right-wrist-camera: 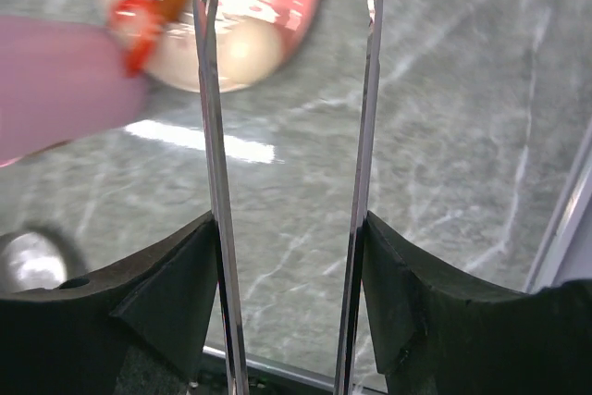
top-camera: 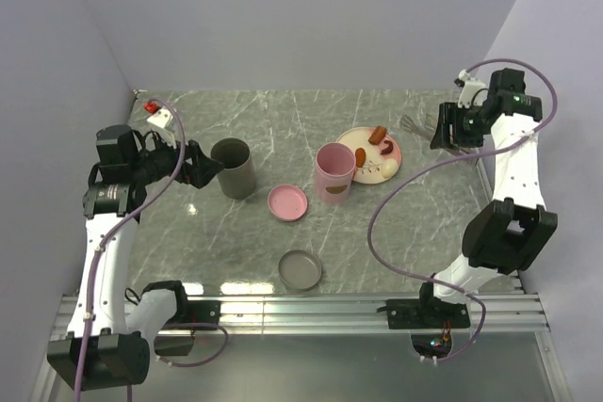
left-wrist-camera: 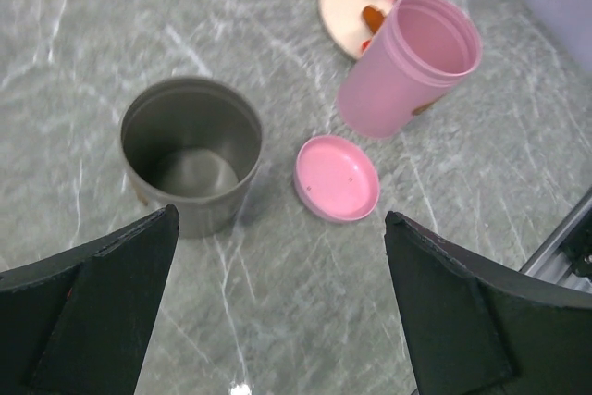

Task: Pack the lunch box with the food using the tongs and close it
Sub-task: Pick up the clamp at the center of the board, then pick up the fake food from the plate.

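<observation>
My right gripper (right-wrist-camera: 289, 228) pinches the tongs (right-wrist-camera: 211, 136) at upper right, beside the plate (top-camera: 369, 169) with the food (top-camera: 379, 134). The left gripper (left-wrist-camera: 280, 219) gapes wide. The lunch box (top-camera: 334, 173) stands open mid-frame. An uneven squeeze could twist the tongs loose or flick food off.

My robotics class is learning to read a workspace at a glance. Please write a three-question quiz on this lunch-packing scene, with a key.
1. True or false: the pink lid lies beside the pink lunch box, not on it.
2. What does the right gripper hold? A) the tongs B) the pink lid C) nothing
3. Where do the sausage pieces lie?

Key:
1. True.
2. A: each finger presses on one arm of the tongs.
3. On the plate, behind the pink lunch box.
</observation>
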